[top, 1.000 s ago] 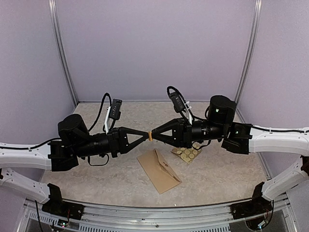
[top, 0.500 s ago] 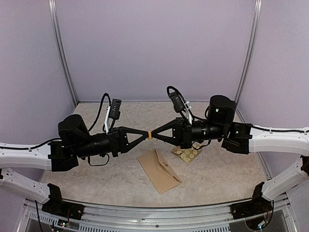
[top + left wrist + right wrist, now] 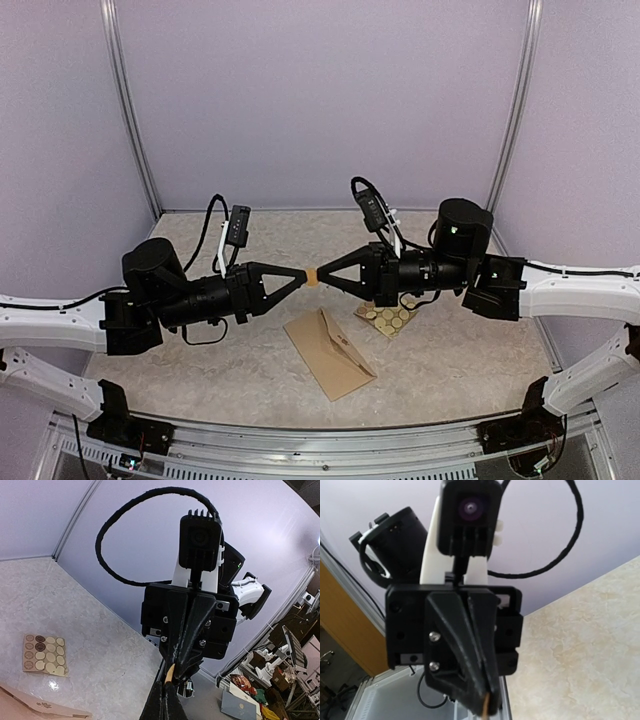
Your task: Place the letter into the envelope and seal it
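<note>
left pincer (image 3: 303, 275) black | right pincer (image 3: 321, 277) black | sticker (image 3: 312, 277) between their tips: tan-gold | envelope (image 3: 330, 352) below both: plain kraft brown | sticker card (image 3: 387, 318) under right pincer: gold and brown dots | surface (image 3: 470, 350): beige, marbled

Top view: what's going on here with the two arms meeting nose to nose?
Both arms are raised above the table, the left hand and right hand shut tip to tip on a small tan piece, likely a sticker. The brown envelope lies on the table, the sticker card beside it. No letter is in sight.
</note>
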Controlling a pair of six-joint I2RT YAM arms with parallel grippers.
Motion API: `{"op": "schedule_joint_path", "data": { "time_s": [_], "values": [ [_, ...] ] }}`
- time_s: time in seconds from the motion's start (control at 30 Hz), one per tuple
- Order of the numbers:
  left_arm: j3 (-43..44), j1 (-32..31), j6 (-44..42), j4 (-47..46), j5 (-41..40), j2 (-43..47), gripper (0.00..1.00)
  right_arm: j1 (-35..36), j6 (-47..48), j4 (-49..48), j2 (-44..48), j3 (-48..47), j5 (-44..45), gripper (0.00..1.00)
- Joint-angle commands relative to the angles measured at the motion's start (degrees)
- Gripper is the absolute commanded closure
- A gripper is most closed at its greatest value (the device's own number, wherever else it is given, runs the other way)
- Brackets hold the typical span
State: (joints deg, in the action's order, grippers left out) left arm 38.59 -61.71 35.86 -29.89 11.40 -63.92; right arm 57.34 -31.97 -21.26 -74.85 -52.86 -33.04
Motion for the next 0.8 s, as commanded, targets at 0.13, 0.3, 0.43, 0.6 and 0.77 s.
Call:
{"op": "schedule_joint_path", "data": {
  "time_s": [0.13, 0.3, 0.43, 0.6, 0.77],
  "values": [
    [-1.08, 0.01, -0.88, -1.58, 1.58, 0.36, 1.00, 0.39, 0.17, 0.05, 1.10, 0.37, 1.61, 0.42],
    [-1.66, -0.07, -0.67, -3.71, 3.10, 0.55, 1.00, 0.20, -0.34, -0.35, 0.22, 0.10, 0.52, 0.31],
    [-1.67, -0.07, -0.53, -4.53, 4.15, 0.39, 1.00, 0.20, -0.59, -0.53, -0.95, -0.48, -1.05, 0.31],
    [-1.76, -0.12, -0.44, -4.56, 3.93, 0.21, 1.00, 0.16, -1.69, -3.20, -2.53, -1.06, -5.64, 0.58],
    [-1.84, -0.15, -0.39, -4.32, 3.60, 0.03, 1.00, 0.21, -3.22, -6.51, -2.28, -0.49, -7.96, 0.70]
  ]
}}
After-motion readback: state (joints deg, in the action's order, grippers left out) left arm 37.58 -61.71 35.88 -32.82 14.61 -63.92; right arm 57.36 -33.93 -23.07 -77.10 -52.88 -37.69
